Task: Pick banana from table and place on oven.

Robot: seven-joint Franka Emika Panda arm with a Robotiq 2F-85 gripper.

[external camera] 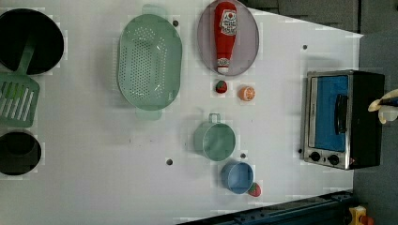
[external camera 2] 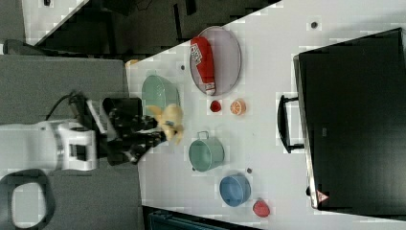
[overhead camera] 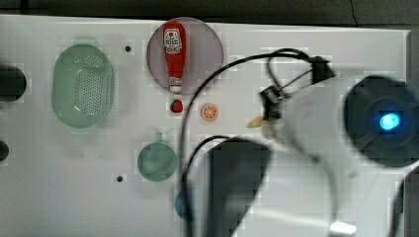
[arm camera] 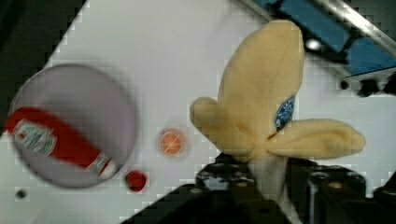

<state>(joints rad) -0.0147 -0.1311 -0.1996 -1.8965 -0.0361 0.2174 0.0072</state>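
Observation:
My gripper (arm camera: 268, 175) is shut on the banana (arm camera: 266, 107), a pale yellow plush fruit with peel flaps spread out and a blue sticker. It hangs in the air, well above the white table (external camera: 94, 154). In the right view the gripper (external camera 2: 160, 130) holds the banana (external camera 2: 168, 122) at the arm's dark end. The left view has the banana (external camera: 386, 106) at its right edge, beside the black top of the oven (external camera: 342, 119). From above, the banana (overhead camera: 261, 122) peeks out under the white arm, near the oven (overhead camera: 237, 182).
A ketchup bottle (external camera: 225, 35) lies on a grey plate (external camera: 206, 51). A green colander (external camera: 149, 61), orange slice (external camera: 247, 93), strawberry (external camera: 221, 86), green pot (external camera: 215, 139), blue cup (external camera: 237, 177) and a second strawberry (external camera: 255, 189) lie on the table. Black pans and a green spatula (external camera: 18, 96) are at the left view's left.

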